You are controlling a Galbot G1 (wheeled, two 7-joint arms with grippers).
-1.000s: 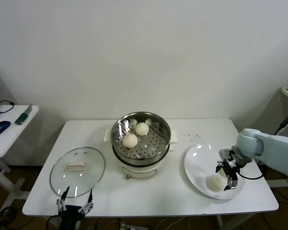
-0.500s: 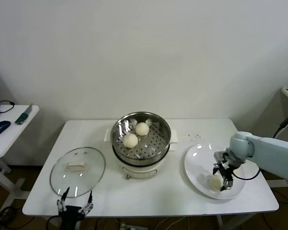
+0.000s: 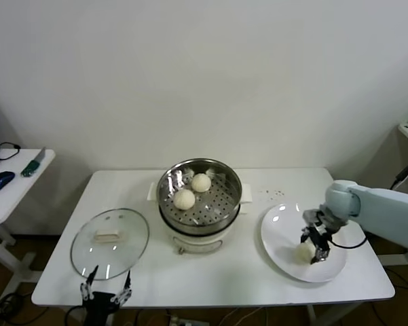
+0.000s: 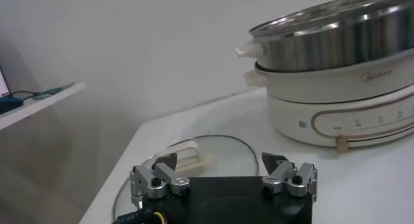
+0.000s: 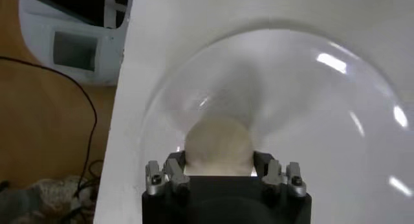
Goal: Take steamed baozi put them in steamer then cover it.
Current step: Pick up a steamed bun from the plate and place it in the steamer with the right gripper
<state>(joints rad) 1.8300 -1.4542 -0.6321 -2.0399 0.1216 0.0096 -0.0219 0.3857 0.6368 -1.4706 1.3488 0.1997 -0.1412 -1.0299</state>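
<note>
My right tool [image 3: 313, 250] is down on the white plate [image 3: 280, 231] at the right of the surface [image 3: 258, 278], its fingers drawn in against the sides of the one baozi on the plate [image 5: 218, 146]. I judge it a grip, though I cannot tell how firm. Two baozi [image 3: 192, 191] already sit in the steamer [image 3: 199, 193] at the centre, and I see no fourth.

My worry is the bun itself: soft dough may squash or slip out when lifted, and if it sticks to the plate, the plate could drag toward the near right edge. On the carry, a low path would clip the steamer's rim.

The right wrist view shows the bun seated between the fingers, which the head view cannot resolve. The head view alone gives the whole layout: steamer, plate, and the glass cover [image 3: 110, 242] lying flat at the near left. The left wrist view shows my left tool [image 4: 224, 179] parked near the cover's near edge, jaws spread wide, holding nothing.
</note>
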